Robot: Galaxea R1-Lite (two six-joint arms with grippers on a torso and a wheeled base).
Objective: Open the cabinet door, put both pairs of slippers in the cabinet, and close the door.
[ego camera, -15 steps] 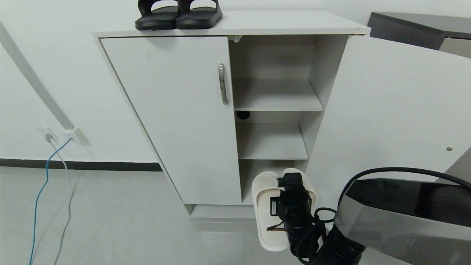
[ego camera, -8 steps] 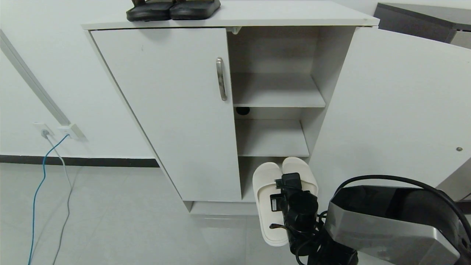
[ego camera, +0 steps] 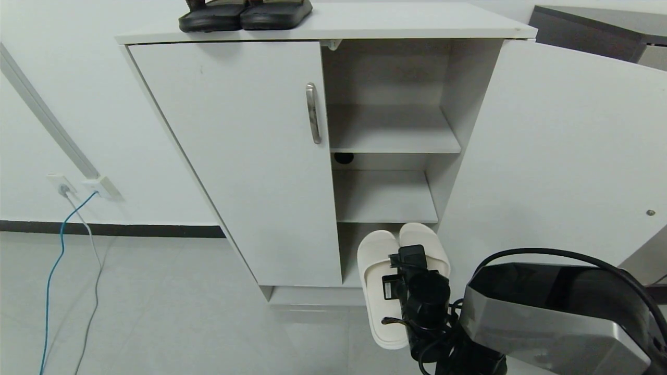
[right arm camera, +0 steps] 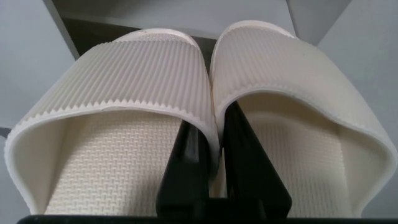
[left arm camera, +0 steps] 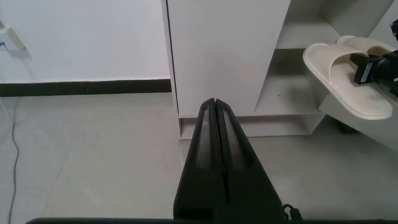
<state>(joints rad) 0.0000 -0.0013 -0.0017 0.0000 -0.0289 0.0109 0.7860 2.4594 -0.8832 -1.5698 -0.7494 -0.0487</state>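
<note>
Cabinet, white, stands before you against the wall, its right door swung wide and its left door shut. Behind the open door, two shelves split the cabinet's right half into three compartments. Grey tiled floor runs out from the cabinet's foot, and a dark unit sits just off its right rear corner.

The white slippers, side by side and soles down, hang off the floor in front of the cabinet's lowest compartment. Their toes are at its mouth and their heels point away from it. You cannot tell from these views whether the toes lie past the front edge. The black slippers rest as a pair on the cabinet's top, above the shut left door and near the front edge.

Your right gripper is pinching the white pair: one finger sits inside each slipper, with the two adjoining inner walls squeezed between them. Your left gripper, fingers pressed together with nothing between them, hangs over the floor facing the foot of the cabinet's left door, well apart from it.

A metal handle runs upright along the left door's inner edge. Left of the cabinet, wall sockets sit low on the wall, and a blue cable drops from them to the floor.
</note>
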